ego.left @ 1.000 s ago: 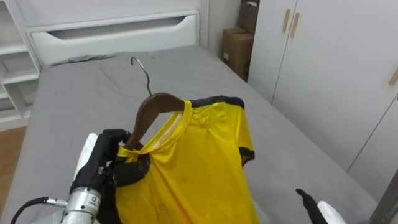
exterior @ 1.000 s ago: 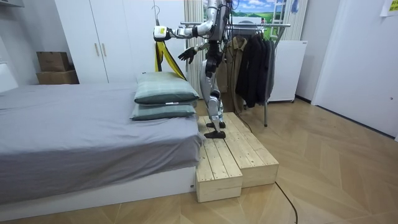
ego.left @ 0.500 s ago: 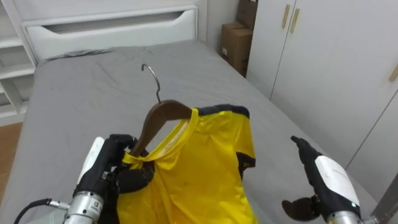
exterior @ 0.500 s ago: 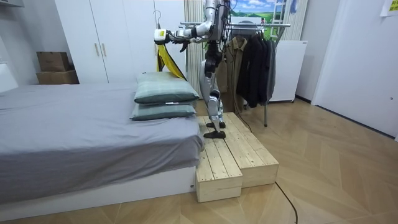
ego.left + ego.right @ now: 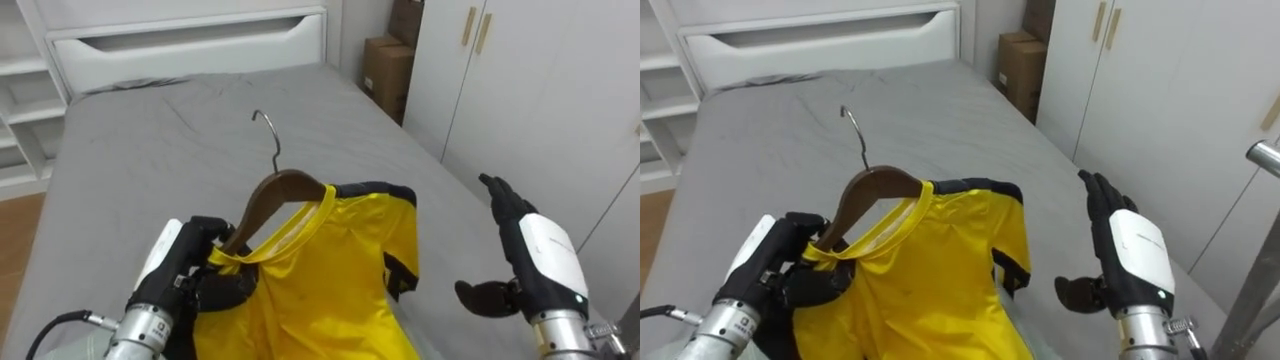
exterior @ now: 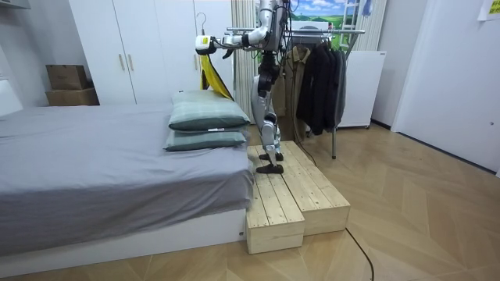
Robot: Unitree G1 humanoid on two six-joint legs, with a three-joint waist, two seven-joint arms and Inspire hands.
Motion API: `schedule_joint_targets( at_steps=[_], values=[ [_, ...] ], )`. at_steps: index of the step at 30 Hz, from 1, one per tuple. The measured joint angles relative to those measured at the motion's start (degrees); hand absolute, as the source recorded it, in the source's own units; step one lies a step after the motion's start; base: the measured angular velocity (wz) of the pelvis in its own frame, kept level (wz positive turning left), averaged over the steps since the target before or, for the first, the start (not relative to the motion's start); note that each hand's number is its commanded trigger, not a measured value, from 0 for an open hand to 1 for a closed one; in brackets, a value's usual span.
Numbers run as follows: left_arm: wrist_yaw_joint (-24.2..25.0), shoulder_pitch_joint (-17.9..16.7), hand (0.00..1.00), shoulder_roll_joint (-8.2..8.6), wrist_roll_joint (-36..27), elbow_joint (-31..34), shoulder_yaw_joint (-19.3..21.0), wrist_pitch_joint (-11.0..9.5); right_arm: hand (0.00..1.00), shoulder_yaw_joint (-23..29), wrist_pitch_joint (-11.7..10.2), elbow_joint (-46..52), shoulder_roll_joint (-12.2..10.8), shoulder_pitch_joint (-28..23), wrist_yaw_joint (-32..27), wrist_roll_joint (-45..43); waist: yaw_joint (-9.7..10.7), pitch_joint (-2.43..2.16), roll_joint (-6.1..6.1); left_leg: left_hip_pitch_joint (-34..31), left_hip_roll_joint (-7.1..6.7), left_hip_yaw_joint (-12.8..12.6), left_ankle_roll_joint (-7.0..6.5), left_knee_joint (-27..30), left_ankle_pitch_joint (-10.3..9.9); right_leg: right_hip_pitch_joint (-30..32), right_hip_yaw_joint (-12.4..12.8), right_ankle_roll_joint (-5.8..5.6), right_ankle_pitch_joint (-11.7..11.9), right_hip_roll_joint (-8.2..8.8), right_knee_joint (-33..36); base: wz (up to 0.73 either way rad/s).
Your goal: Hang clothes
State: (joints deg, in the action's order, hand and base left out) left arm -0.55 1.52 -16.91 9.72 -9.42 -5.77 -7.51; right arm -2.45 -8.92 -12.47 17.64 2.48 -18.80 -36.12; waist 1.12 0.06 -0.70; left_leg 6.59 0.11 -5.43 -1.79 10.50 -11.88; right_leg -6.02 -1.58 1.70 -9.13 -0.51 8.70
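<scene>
We see the left robot hand point(image 5: 190, 280) clamped on the low end of the wooden hanger point(image 5: 280, 192), with the collar of the yellow shirt point(image 5: 340, 270) bunched in the same grip. We cannot quite tell whether its fingers bear on wood, cloth or both. The shirt is draped on the hanger, held up over the grey bed point(image 5: 130, 130). The right robot hand point(image 5: 535, 265) hovers near the shirt's far side, fingers straight and apart, holding nothing.

We judge the main risk to be the shirt slipping. The hanger is tilted and gripped off-centre, so a swing toward the clothes rack point(image 6: 328, 31) could slide the cloth down the low arm. The hook might also miss the rail, which is crowded with dark garments point(image 6: 316, 74). A careless turn on the wooden platform point(image 6: 297, 195) could cost the robot its footing.
</scene>
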Motion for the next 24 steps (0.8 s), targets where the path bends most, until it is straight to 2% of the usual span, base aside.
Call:
schedule_joint_targets(
  at_steps=[8, 17, 24],
  values=[
    [2.5, 0.0, 1.0, -0.01, 0.0, 0.0, -0.2, 0.0, 0.0, -0.4, -0.3, 0.1, 0.6, 2.8, -1.2, -0.3, -0.1, 0.32, -0.64, -0.2, 0.03, 0.0, 0.03, 0.0, 0.1, 0.2, -0.1, 0.0, 0.0, 0.01, 0.1, 0.0],
    [5.2, 0.2, 1.0, -0.03, 0.0, 0.0, -1.3, 0.3, 0.0, -1.0, -0.4, 0.1, 0.6, 6.6, -3.6, -2.9, 0.0, 0.38, -0.95, -1.5, 0.08, 0.0, 0.03, 0.2, 0.1, 1.1, -0.1, 0.01, 0.0, -0.03, 0.1, 0.0],
    [6.4, 0.2, 1.0, -0.08, 0.0, 0.0, -1.1, 0.6, 0.0, -1.0, -0.7, 0.4, 0.7, 7.0, -4.3, -6.6, -0.1, 0.39, -0.99, -1.5, 0.11, 0.0, 0.04, 0.2, 0.1, 1.1, -0.2, 0.01, 0.0, -0.05, 0.1, 0.0]
  ],
)
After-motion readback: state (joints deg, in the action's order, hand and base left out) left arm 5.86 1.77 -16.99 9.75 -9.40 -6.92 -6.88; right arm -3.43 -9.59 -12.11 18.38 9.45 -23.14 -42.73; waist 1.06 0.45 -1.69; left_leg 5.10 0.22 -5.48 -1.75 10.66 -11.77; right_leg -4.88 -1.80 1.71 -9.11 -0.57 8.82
